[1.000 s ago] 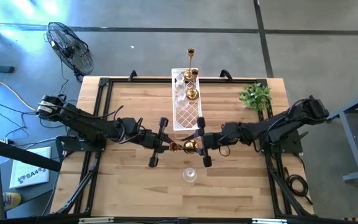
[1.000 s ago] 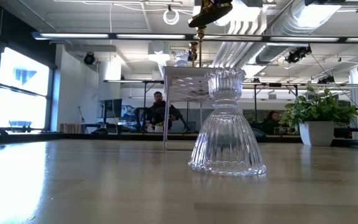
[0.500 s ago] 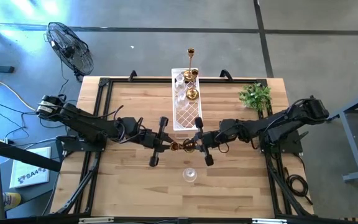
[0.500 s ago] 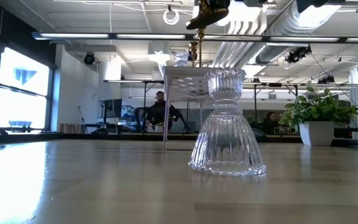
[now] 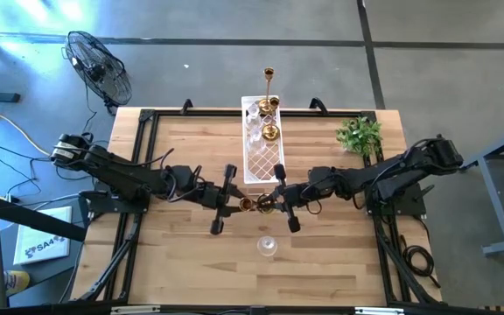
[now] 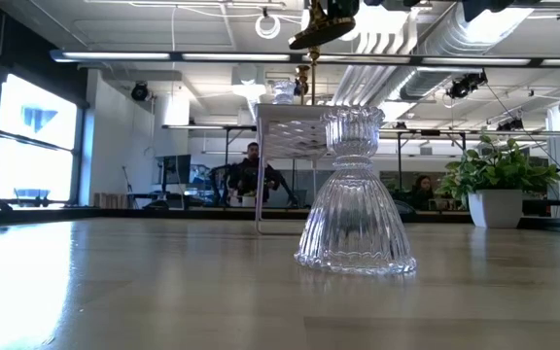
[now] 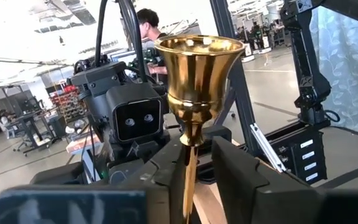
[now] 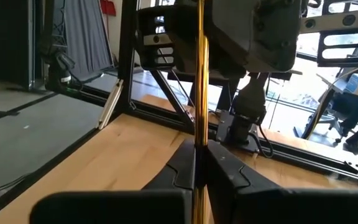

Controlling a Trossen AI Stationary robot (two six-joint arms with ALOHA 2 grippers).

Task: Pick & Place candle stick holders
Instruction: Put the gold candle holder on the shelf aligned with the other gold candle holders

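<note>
Moved: right end effector has gone from spread to clamped over the last second; left end effector has slackened a little.
Handover item: tall gold candle stick holder, held in the air between the two end effectors, just in front of the white lattice tray.
Right end effector: clenched on the slim gold stem; stem sits pinched between its dark fingers.
Left end effector: fingers flank the stem below the gold cup with a small gap each side; can't tell whether it grips or has let go.
Tray contents: squat gold holder and another gold holder inside, toward the tray's far end; clear glass between them, too small to make out.
Inside tray: the taller of those two gold holders at its far end.
Glass holder: clear ribbed one upright on the counter, in front of the tray, nearer the viewer than the end effectors.
Plant: small green one to the right of the tray.
</note>
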